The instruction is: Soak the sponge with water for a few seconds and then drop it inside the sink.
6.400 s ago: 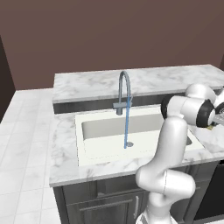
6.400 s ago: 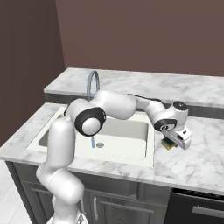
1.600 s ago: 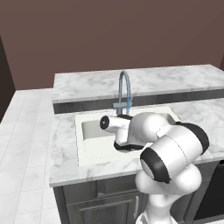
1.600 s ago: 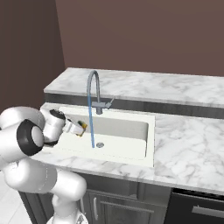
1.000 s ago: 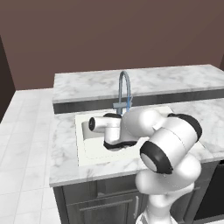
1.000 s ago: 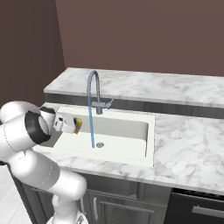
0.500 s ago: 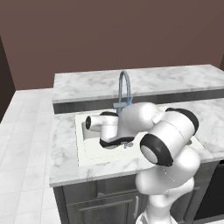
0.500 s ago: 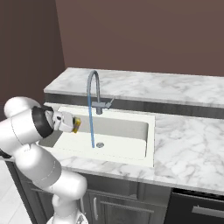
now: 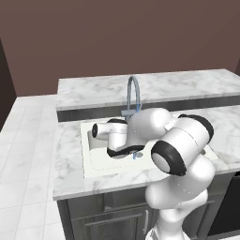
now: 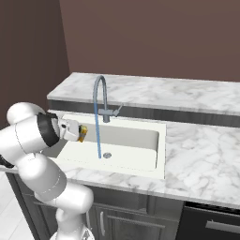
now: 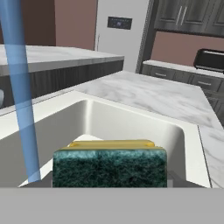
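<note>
Your hand view shows the sponge point(image 11: 109, 164) up close, green face toward you, squeezed in the closed pincer point(image 11: 109, 177) above the sink point(image 11: 131, 127). The water point(image 11: 19, 87) falls just beside it, not touching. From the right base view, the tap point(image 10: 101, 98) stands behind, marble bench point(image 10: 197, 140) around.

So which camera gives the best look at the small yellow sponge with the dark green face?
The hand view: the yellow sponge with its dark green face sits close up, above the white sink basin. The right base view shows it as a small yellow speck at the gripper; in the left base view the arm hides it.
</note>
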Controlling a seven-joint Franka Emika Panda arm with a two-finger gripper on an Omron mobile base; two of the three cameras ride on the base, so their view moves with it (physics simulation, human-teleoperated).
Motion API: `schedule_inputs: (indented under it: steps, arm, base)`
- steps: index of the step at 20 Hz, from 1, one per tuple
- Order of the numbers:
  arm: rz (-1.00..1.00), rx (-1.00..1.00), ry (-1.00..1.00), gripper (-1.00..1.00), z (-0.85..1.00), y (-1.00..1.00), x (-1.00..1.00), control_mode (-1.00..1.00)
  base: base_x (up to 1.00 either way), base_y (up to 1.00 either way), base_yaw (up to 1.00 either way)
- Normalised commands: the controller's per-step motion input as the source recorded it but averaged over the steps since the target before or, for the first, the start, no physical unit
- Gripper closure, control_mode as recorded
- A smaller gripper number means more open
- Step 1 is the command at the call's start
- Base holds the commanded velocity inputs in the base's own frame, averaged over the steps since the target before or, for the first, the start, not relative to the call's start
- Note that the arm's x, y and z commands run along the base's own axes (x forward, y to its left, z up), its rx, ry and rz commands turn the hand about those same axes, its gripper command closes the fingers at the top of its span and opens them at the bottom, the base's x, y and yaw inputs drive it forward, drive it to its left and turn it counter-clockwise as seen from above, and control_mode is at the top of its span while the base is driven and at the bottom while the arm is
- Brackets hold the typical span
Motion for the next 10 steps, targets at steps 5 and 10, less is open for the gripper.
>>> schedule_inputs:
  steps: [5, 10]
  arm:
    - [0.0, 0.0, 0.0, 1.0, 0.0, -0.24, 0.0, -1.0]
    - [0.0, 0.0, 0.0, 1.0, 0.0, -0.31, 0.0, -1.0]
  base:
    - [0.0, 0.0, 0.0]
    - [0.0, 0.0, 0.0]
